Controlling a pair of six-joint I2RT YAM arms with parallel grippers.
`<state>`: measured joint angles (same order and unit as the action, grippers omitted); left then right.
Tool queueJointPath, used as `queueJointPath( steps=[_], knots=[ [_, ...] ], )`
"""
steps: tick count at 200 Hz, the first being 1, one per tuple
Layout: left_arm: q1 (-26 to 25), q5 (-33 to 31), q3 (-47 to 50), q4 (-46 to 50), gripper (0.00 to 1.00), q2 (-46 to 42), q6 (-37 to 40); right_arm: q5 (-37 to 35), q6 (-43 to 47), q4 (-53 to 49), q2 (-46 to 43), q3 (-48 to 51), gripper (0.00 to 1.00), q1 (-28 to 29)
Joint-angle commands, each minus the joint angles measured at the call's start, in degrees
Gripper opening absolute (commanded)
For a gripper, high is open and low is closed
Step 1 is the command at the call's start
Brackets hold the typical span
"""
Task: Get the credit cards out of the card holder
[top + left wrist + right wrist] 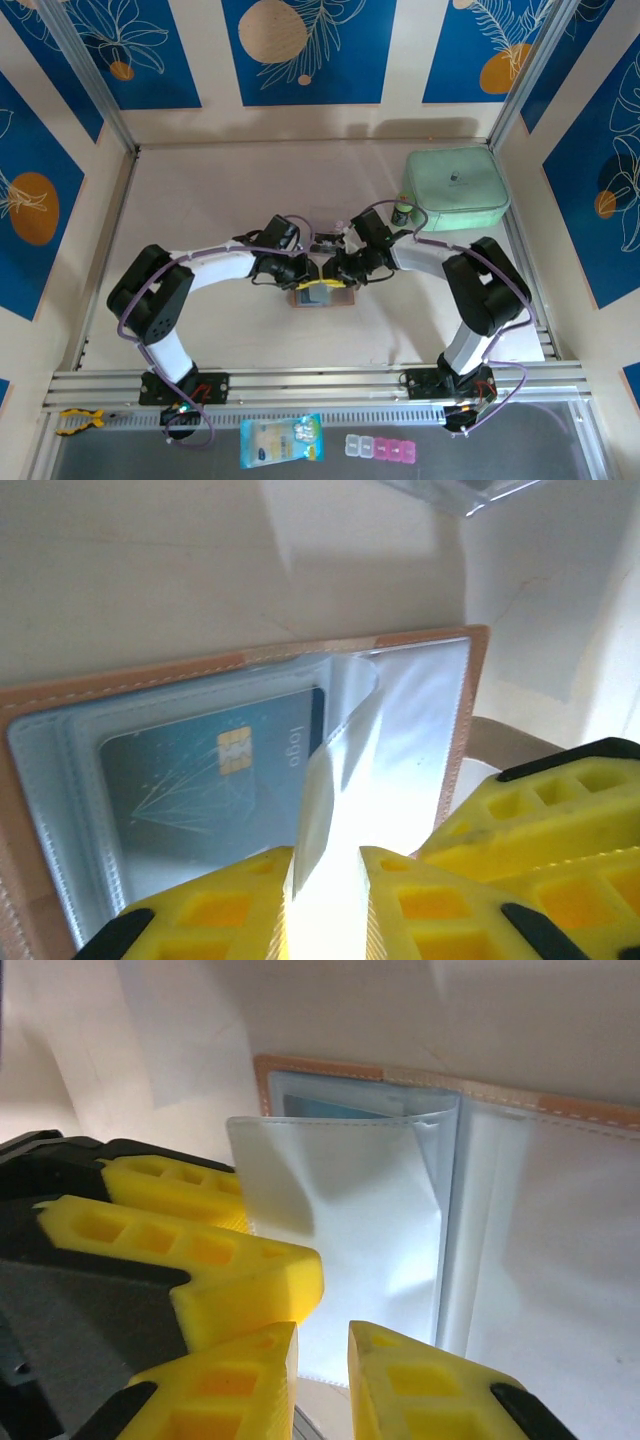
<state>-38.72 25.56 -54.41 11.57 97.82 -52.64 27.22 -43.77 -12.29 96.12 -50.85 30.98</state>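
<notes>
The card holder (325, 298) lies open on the table between both arms, its tan border (150, 675) framing pale clear sleeves. One blue credit card (190, 780) with a gold chip sits in a left sleeve; a sliver of the credit card (330, 1110) peeks over a lifted sleeve page (340, 1210). My left gripper (325, 880) (312, 280) has that curled page (340, 740) running between its nearly closed fingers (230, 1270). My right gripper (322, 1360) (340, 275) hovers over the holder's right half, its jaws a narrow gap apart; a grip cannot be made out. The right gripper's fingers (540, 820) sit at the holder's edge.
A mint-green case (455, 187) stands at the back right with a small green bottle (403, 210) beside it. Below the front rail lie a blue-and-yellow packet (282, 440), a pink pill box (380, 447) and a yellow clamp (75, 420). Metal frame rails border the table.
</notes>
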Motion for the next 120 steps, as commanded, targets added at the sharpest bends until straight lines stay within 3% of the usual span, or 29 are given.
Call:
queueJointPath(
  steps=[1, 120],
  knots=[
    [-0.9, 1.8, -2.5, 1.7, 0.24, -0.3, 0.1, -0.8, -0.1, -3.1, -3.1, 0.0, 0.21, -0.8],
    [-4.1, 3.7, -9.3, 2.5, 0.33, 4.5, 0.3, -7.3, 0.6, -9.7, -16.9, 3.2, 0.23, -6.1]
  ],
)
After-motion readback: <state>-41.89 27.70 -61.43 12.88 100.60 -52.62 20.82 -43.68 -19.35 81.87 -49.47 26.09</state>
